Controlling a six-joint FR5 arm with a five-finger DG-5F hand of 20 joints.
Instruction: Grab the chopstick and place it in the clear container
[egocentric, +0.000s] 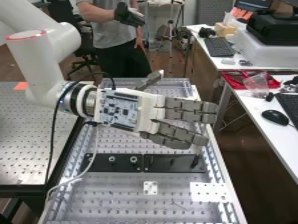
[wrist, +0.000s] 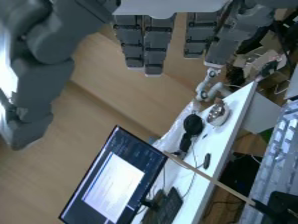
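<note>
Over the middle of the bench, the hand (egocentric: 122, 111) has its fingers extended towards the right of the high view, holding nothing. Beneath the fingertips a thin chopstick (egocentric: 199, 150) stands upright in a small black holder on a dark plate. In the wrist view the hand (wrist: 157, 47) has straight fingers, apart from the pale wooden chopstick (wrist: 214, 180), whose lower end meets the black holder (wrist: 283, 204). What seems to be a clear container (egocentric: 179, 90) is at the bench's far end, partly behind the hand; its outline is faint.
Dark plates (egocentric: 114, 162) with round fittings lie across the perforated bench (egocentric: 120, 200). White plates (egocentric: 209, 192) are nearer the camera. A cable hangs beside the arm. At the right, a white desk carries a red tray (egocentric: 233, 80), a mouse (egocentric: 275, 117) and keyboards.
</note>
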